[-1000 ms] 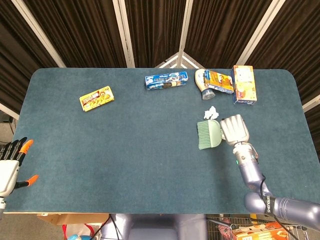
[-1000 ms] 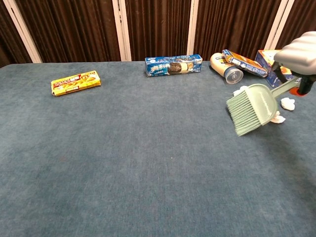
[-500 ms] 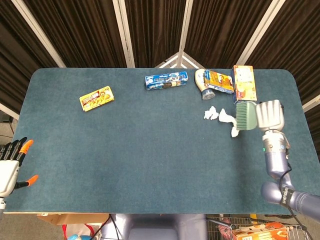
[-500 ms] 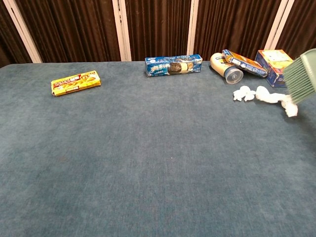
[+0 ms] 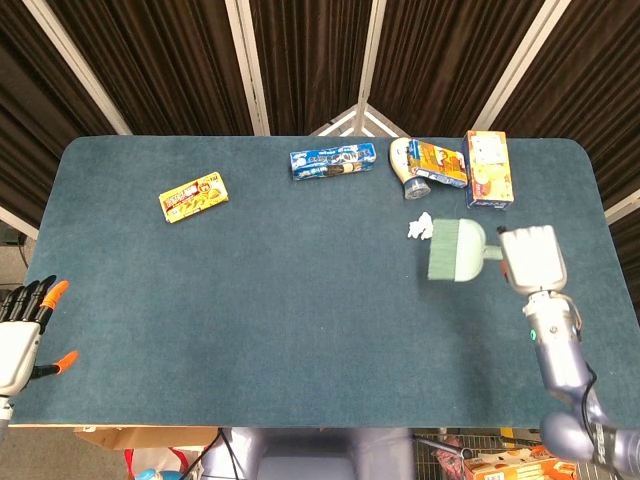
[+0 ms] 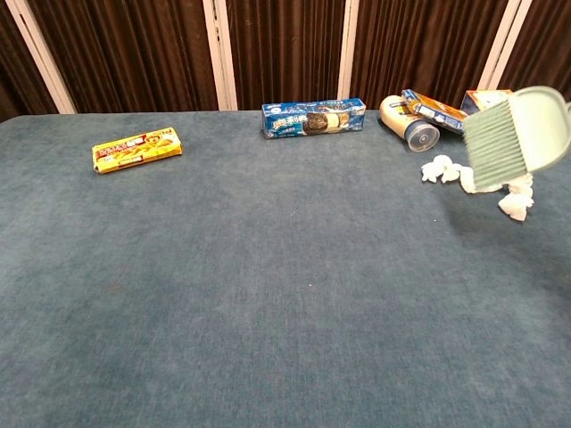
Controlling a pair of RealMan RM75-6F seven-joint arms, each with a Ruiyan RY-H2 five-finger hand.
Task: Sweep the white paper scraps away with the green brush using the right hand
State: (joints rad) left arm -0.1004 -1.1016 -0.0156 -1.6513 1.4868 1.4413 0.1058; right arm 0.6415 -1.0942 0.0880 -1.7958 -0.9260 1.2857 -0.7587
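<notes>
My right hand [image 5: 532, 258] grips the handle of the green brush [image 5: 455, 250] at the right side of the table. The brush head [image 6: 513, 138] hangs a little above the cloth, bristles facing left. White paper scraps [image 5: 418, 227] lie just left of the bristles in the head view. In the chest view some of the scraps [image 6: 442, 168] lie left of the brush and another scrap [image 6: 516, 203] lies under it. The right hand itself is outside the chest view. My left hand [image 5: 20, 335] rests off the table's near left corner, fingers apart, holding nothing.
Along the far edge lie a yellow snack box [image 5: 194, 196], a blue cookie pack [image 5: 333, 161], a tipped can with a blue-orange packet [image 5: 428, 163] and an orange box [image 5: 487, 169], the last three close behind the scraps. The teal table [image 5: 280, 300] spreads to the left.
The brush swept right across the scraps, spreading them, then swung back left; it now hangs over the scraps again. The left hand has not moved.
</notes>
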